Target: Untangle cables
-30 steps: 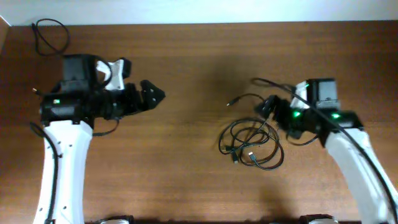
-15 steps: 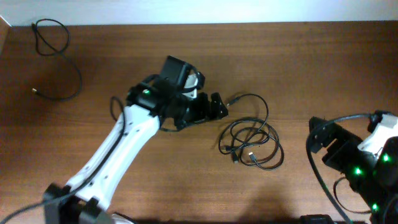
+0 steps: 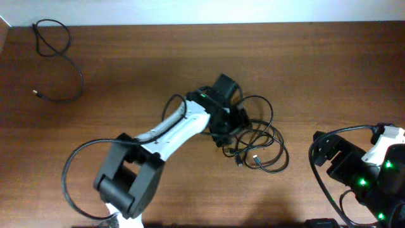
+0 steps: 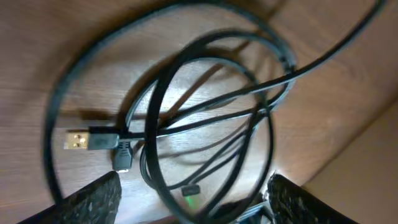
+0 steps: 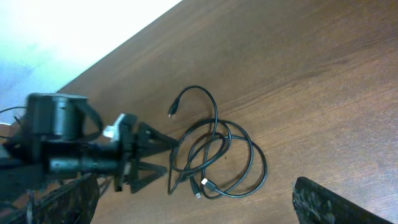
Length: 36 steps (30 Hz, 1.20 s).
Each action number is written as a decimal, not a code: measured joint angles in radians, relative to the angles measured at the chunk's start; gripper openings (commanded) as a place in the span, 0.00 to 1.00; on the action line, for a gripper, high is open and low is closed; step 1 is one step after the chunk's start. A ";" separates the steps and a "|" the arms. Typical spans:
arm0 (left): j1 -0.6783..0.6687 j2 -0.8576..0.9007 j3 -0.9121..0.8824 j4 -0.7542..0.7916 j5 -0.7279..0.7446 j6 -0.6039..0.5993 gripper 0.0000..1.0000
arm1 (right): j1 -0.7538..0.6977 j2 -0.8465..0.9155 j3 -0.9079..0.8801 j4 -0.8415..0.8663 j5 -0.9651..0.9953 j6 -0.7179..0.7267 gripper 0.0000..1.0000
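A tangle of thin black cables (image 3: pixel 259 144) lies in overlapping loops at the table's centre right. My left gripper (image 3: pixel 232 133) is open and hangs low over the tangle's left edge. In the left wrist view its fingers (image 4: pixel 93 200) stand wide apart with several loops (image 4: pixel 205 118) and a gold-tipped USB plug (image 4: pixel 78 141) between and beyond them. It holds nothing. My right gripper (image 3: pixel 324 145) is open and empty, drawn back to the lower right. Its wrist view shows the tangle (image 5: pixel 217 158) and the left gripper (image 5: pixel 155 157) with spread fingers.
One separate thin black cable (image 3: pixel 58 60) lies in a loose curve at the far left corner, its plug (image 3: pixel 35 92) pointing left. The table's far edge meets a white wall (image 3: pixel 202 9).
My left arm has swung from the left side across to the tangle and come down over its left edge. My right arm has pulled back from the tangle to the lower right.
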<state>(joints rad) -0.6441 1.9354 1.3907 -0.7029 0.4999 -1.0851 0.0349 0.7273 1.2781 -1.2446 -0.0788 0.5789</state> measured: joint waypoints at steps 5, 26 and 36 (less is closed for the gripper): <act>-0.072 0.073 0.000 0.020 -0.032 -0.042 0.00 | 0.000 0.000 0.000 -0.023 0.000 0.000 0.98; 0.176 -0.524 0.277 -0.019 -0.042 0.754 0.00 | 0.000 0.095 -0.102 0.020 -0.126 0.001 0.98; 0.175 -0.613 0.277 -0.007 -0.079 0.890 0.00 | 0.000 0.304 -0.103 0.092 -0.367 -0.085 0.98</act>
<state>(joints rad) -0.4690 1.3228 1.6680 -0.7097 0.4210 -0.1955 0.0349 1.0309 1.1755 -1.1530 -0.4461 0.4938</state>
